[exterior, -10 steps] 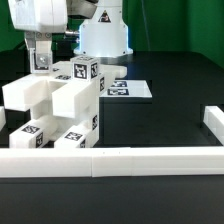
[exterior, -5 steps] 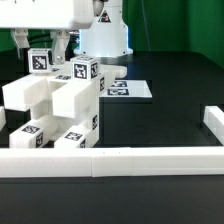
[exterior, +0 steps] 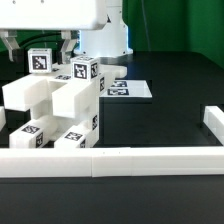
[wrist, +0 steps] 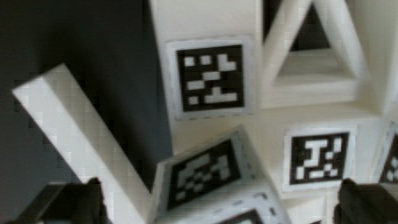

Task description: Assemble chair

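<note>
The partly built white chair (exterior: 55, 105) stands at the exterior view's left, made of chunky blocks with black-and-white tags. A small tagged piece (exterior: 40, 61) sticks up at its top left. My gripper (exterior: 40, 45) hangs just above it, open, with one finger (exterior: 68, 46) on each side of that piece and apart from it. In the wrist view the gripper (wrist: 222, 205) is open, with dark fingertips (wrist: 64, 202) at both lower corners. The chair's tagged white pieces (wrist: 214, 80) fill the space below and between them.
A long low white rail (exterior: 120, 161) runs along the front and turns back at the exterior view's right (exterior: 212, 124). The marker board (exterior: 131, 89) lies flat behind the chair. The robot's white base (exterior: 104, 38) stands at the back.
The fingers were close around the top tagged piece one second ago. They have since spread wide apart and let it go. The piece stays on the chair.
</note>
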{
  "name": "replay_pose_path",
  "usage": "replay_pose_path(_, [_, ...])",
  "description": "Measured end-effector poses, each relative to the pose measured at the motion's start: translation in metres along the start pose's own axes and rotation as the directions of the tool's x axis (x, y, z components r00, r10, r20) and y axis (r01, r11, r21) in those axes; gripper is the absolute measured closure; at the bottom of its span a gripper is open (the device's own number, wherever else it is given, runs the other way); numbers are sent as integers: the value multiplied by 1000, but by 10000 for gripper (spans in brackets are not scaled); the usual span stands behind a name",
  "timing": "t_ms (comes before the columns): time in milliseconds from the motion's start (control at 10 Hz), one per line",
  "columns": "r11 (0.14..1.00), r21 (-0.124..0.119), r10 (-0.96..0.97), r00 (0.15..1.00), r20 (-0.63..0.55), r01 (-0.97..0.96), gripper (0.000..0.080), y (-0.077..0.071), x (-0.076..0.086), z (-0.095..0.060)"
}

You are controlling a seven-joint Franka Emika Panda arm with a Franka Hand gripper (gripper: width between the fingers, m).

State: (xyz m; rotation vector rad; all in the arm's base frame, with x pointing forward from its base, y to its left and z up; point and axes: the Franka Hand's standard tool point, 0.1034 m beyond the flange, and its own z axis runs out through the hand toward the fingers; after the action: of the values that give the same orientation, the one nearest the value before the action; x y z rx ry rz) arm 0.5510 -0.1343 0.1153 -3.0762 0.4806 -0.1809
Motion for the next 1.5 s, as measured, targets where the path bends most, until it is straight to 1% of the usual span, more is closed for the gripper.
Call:
replay_pose_path(200, [989,-3,-149,989,1,149,151,0,0,-1])
replay_pose_path(400, [948,-3,-317,948,2,317,151,2,1,-2])
replay_pose_path(600, [935,-5,-354,935,2,354,151,2,1,-1])
replay_pose_path(700, [936,-5,-351,936,3,351,263,2,0,-1])
replay_pose_path(800, [936,-5,-351,936,4,351,398,2,0,-1])
replay_pose_path(900, [942,-5,-337,942,4,337,517,2,0,-1])
replay_pose_path(1100, [948,-5,-317,948,4,317,517,3,0,0])
replay_pose_path(1300, [991,-5,-134,991,1,134,517,3,0,0])
replay_pose_path(1400, [999,-5,-52,999,0,52,517,2,0,0])
replay_pose_path(1500, [998,-5,70,998,0,-70,517,2,0,0])
